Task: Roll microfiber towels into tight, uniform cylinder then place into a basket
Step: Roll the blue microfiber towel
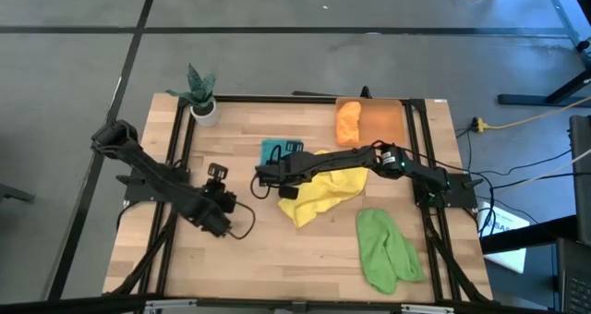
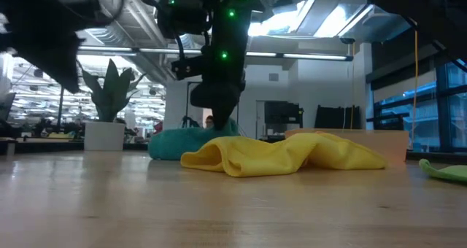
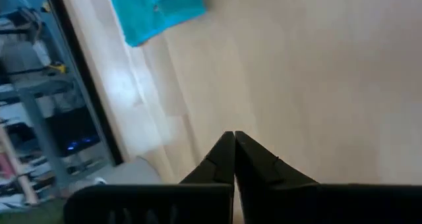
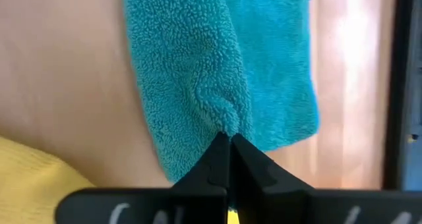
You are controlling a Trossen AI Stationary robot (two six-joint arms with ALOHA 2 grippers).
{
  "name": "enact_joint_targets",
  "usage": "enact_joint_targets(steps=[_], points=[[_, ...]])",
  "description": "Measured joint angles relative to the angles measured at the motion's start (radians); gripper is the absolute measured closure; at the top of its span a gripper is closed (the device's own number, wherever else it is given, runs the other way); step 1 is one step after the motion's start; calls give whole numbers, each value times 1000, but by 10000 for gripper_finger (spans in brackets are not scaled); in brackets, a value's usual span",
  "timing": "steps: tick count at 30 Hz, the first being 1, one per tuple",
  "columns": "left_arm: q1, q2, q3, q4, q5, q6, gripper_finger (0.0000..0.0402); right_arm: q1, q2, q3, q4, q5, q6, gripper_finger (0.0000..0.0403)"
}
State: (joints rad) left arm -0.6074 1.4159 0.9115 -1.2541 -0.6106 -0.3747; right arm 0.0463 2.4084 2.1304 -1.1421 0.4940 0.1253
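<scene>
Right gripper (image 4: 228,140), at the end of the dark right arm reaching across the middle of the pale wooden surface (image 1: 277,249), has its 2 fingers shut on nothing just above a raised fold of the teal microfiber towel (image 4: 217,72). That towel spreads out directly ahead of the fingertips, its ridge running on in line with the gripper, so a roll would likely carry along that same line. Crumpled yellow microfiber towel (image 1: 323,192) lies just beside it, under the right arm. Orange microfiber towel (image 1: 347,120) sits in the translucent orange plastic basket (image 1: 383,120) at the far edge, well apart from the right gripper. Light green microfiber towel (image 1: 386,249) lies near the front right. Left gripper (image 3: 235,137) is closed on nothing, moving near the surface's left side, farther from the teal towel.
</scene>
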Motion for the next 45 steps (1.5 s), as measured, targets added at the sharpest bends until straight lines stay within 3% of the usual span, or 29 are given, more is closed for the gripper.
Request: enact_joint_targets(steps=[10, 20, 26, 39, 45], points=[[-203, -78, 0, -58, 47, -333, 401, -39, -2, -48, 41, -53, 26, 398], [-318, -95, 0, -63, 46, -462, 401, -60, -2, -59, 105, -46, 28, 391], [-343, -95, 0, -63, 45, -497, 401, -69, -2, -59, 123, -101, 28, 364], [-360, -95, 0, -63, 44, -517, 401, -75, -2, -59, 123, -95, 27, 287], [-360, -95, 0, -62, 44, -517, 401, -93, -2, -48, 108, -8, 116, 235]])
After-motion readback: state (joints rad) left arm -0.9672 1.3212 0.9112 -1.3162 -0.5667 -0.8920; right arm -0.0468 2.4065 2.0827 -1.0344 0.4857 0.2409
